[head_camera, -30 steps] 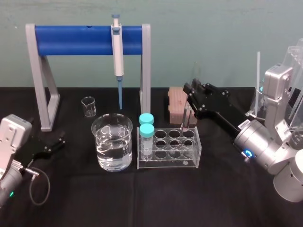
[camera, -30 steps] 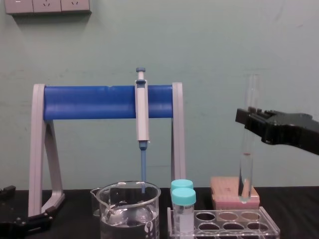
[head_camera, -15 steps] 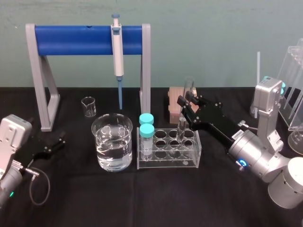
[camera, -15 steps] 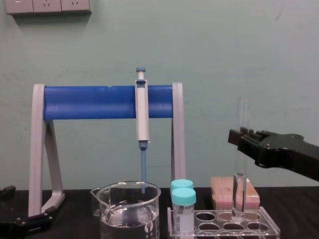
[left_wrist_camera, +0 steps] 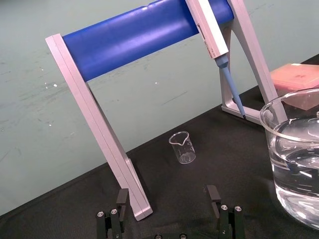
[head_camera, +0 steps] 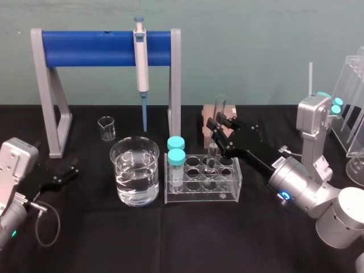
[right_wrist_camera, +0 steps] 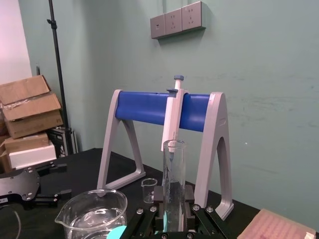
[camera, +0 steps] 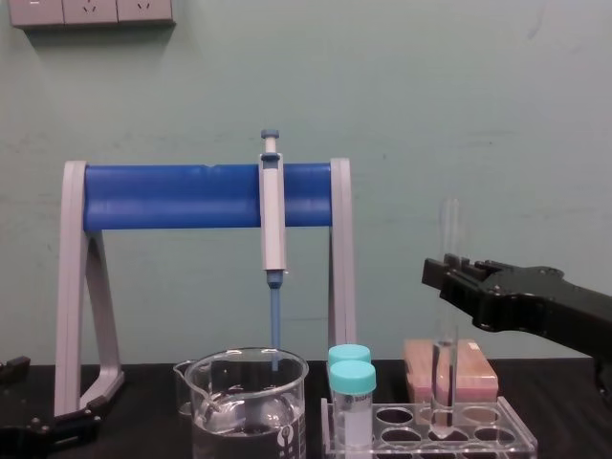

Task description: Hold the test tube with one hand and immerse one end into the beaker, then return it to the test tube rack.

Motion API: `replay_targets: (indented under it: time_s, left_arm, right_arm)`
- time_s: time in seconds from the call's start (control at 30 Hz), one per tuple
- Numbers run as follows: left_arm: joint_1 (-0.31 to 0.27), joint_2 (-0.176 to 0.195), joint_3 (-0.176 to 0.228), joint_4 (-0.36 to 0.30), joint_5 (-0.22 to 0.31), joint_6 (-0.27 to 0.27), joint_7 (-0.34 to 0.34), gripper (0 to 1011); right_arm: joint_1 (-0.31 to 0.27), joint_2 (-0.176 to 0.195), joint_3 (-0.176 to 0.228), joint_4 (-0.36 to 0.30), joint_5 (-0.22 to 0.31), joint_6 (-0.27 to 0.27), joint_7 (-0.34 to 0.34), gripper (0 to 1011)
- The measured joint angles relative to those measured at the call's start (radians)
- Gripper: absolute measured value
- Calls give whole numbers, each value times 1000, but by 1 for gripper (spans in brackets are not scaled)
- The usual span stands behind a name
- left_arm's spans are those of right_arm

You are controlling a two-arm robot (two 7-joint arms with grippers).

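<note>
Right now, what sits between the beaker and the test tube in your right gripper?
Two teal-capped tubes, in the test tube rack's left end, separate the beaker from the test tube: see the head view. Left gripper idles far left.

The test tube (head_camera: 212, 152) stands upright in the right gripper (head_camera: 218, 122), its lower end in a hole of the test tube rack (head_camera: 202, 192) directly beneath. To the gripper's left sit 2 capped tubes (head_camera: 176, 152) in the rack, then the beaker (head_camera: 135, 170); a box (head_camera: 206, 134) lies just behind it.
</note>
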Motion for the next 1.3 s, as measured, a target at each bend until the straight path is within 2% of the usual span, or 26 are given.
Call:
replay_targets:
  time_s: [0.6,1.3]
  left_arm:
    - [0,0,0,0,0,0,0,1000]
    - [0,0,0,0,0,0,0,1000]
  right_arm:
    - [23,-10,-13,45,3,-2,11,226]
    - [40,-23,-22,112,-7,-38,28,225]
